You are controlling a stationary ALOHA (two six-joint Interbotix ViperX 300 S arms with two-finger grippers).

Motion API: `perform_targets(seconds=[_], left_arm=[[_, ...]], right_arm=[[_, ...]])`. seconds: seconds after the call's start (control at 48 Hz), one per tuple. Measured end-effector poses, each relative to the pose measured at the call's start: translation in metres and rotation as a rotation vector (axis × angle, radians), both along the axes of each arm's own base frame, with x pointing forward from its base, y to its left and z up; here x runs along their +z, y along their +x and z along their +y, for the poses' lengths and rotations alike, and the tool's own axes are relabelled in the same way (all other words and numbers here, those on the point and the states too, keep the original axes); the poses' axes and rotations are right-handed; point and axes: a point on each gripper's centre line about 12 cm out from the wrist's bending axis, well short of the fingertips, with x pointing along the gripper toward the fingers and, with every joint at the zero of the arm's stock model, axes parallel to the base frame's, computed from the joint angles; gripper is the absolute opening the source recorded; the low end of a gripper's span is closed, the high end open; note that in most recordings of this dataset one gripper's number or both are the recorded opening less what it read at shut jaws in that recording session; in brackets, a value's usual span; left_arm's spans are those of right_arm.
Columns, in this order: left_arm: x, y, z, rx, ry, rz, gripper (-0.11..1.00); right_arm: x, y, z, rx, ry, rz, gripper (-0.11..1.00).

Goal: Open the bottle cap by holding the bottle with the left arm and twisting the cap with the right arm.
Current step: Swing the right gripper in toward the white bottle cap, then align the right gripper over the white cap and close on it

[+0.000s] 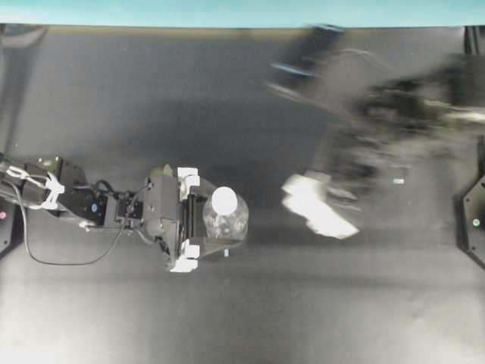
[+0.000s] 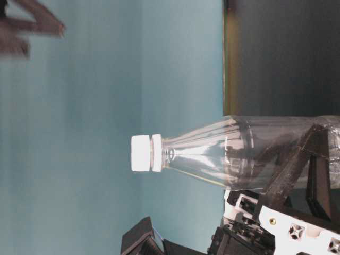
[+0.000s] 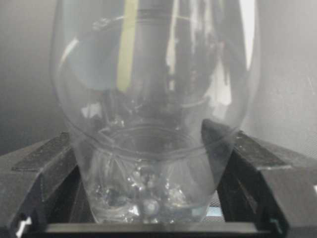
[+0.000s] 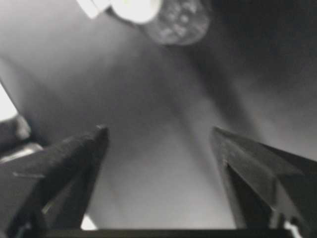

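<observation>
The clear bottle [image 1: 227, 224] stands upright on the dark table, left of centre, with the white bottle cap [image 1: 225, 200] seated on its neck. My left gripper [image 1: 214, 220] is shut on the bottle's lower body, one finger on each side. In the left wrist view the bottle [image 3: 148, 99] fills the gap between the black fingers [image 3: 44, 168]. From table level the cap [image 2: 141, 153] shows on the neck. My right gripper [image 1: 318, 206] is blurred, right of the bottle and apart from it. Its jaws stand open and hold nothing [image 4: 158, 130]; the cap [image 4: 136, 7] shows far off.
A tiny white fleck [image 1: 398, 181] lies on the table at the right. A black arm base [image 1: 474, 220] sits at the right edge. A teal wall [image 1: 242, 11] runs along the table's back edge.
</observation>
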Motion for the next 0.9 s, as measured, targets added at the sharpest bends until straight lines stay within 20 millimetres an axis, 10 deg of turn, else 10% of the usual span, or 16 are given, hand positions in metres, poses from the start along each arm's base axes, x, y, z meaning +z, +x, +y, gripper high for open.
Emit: perform_targets(seconds=[0.313,0.896], left_arm=[[-0.003,0.000,0.000,0.001,0.003,0.040,0.81],[-0.002,0.000,0.001,0.002,0.004,0.043,0.81]], right_arm=[[-0.024,0.047,-0.002,-0.308,0.127,0.107,0.78],[-0.057,0.084,0.005,-0.333,0.121,0.131,0.78]])
